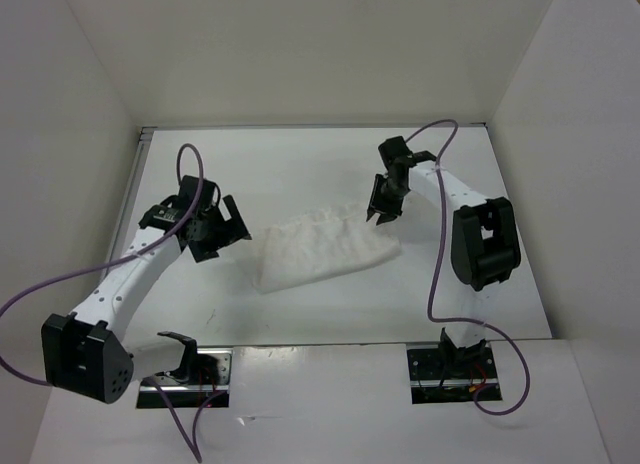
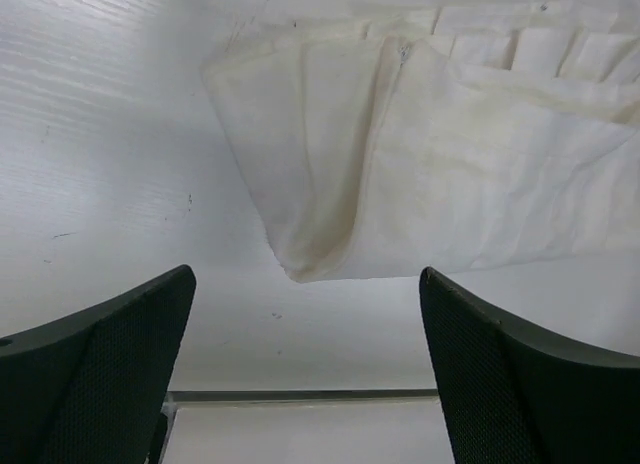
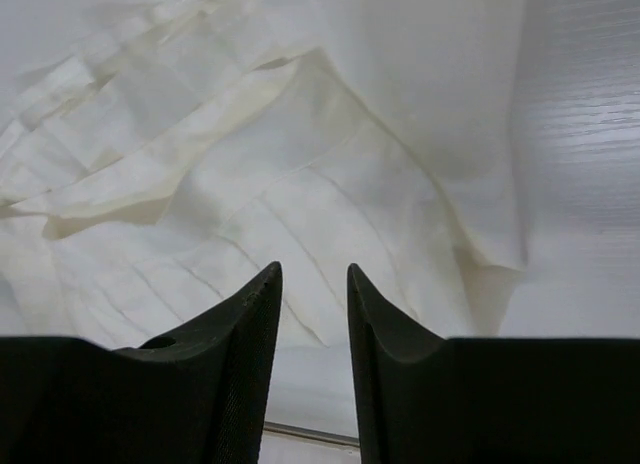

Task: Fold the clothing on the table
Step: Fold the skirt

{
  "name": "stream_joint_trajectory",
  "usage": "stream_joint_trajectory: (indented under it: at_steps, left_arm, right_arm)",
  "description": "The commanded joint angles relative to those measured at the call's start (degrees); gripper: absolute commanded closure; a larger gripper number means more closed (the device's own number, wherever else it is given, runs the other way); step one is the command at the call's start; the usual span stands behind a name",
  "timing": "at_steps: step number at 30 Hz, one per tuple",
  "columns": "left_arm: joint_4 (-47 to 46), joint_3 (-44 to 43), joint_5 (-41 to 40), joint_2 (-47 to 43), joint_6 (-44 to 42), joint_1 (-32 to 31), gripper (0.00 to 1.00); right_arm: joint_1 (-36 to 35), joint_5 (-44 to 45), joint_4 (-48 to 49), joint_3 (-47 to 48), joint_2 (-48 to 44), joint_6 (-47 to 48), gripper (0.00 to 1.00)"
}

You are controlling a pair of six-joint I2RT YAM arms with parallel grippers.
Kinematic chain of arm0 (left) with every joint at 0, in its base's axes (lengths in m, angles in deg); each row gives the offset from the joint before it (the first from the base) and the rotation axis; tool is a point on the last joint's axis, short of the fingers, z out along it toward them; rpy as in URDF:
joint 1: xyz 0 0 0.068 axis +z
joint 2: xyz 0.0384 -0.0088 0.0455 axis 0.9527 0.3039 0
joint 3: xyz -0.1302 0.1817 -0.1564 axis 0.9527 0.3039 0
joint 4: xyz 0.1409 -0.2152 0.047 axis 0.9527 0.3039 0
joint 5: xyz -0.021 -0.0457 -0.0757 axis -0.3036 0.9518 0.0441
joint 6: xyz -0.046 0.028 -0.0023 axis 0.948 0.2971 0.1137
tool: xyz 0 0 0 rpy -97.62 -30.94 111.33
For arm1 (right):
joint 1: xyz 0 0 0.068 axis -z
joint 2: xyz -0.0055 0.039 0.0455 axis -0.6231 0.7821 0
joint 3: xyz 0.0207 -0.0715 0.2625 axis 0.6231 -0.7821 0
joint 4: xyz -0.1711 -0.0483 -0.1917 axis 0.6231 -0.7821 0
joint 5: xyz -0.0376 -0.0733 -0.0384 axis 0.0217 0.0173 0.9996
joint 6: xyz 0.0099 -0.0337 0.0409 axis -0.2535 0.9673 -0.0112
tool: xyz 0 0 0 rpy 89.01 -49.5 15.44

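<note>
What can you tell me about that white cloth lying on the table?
The clothing is a soft off-white fabric garment with pleat-like creases. It lies flat in a rough wedge on the white table, between the arms. The left fingers stand open short of it; the right fingers hover at its far right corner, gripping nothing.

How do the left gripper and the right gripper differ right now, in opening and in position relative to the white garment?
The black two-finger left gripper stands wide open; the black right gripper shows only a narrow gap between its fingers. The left gripper sits beside the left edge of the soft white fabric garment, apart from it; the right gripper is over its far right edge. Neither visibly grips any fabric.
</note>
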Motion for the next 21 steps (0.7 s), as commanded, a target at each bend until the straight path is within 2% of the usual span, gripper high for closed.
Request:
stream_joint_trajectory:
  at_steps: [1, 5, 8, 12, 21]
  left_arm:
    - [-2.5, 4.8, 4.9, 0.8, -0.1, 0.8, 0.01]
    - [-9.3, 9.4, 13.8, 0.8, -0.1, 0.8, 0.01]
    - [-11.5, 11.1, 14.4, 0.8, 1.0, 0.8, 0.01]
    - [-16.7, 14.7, 16.1, 0.8, 2.3, 0.8, 0.01]
    - [-18.1, 17.2, 14.5, 2.4, 2.9, 0.8, 0.01]
  right_arm:
    - [-1.6, 0.5, -2.5, 3.0, -2.3, 0.6, 0.62]
    - [-2.8, -0.6, -3.7, 6.1, -1.2, 1.9, 0.62]
    - [-4.2, -4.0, -3.7, 7.5, 0.0, 2.4, 0.62]
    - [-6.2, -10.4, -2.3, 8.0, 1.6, 3.0, 0.71]
    - [-10.0, -12.1, -3.3, 11.8, 3.7, 4.2, 0.71]
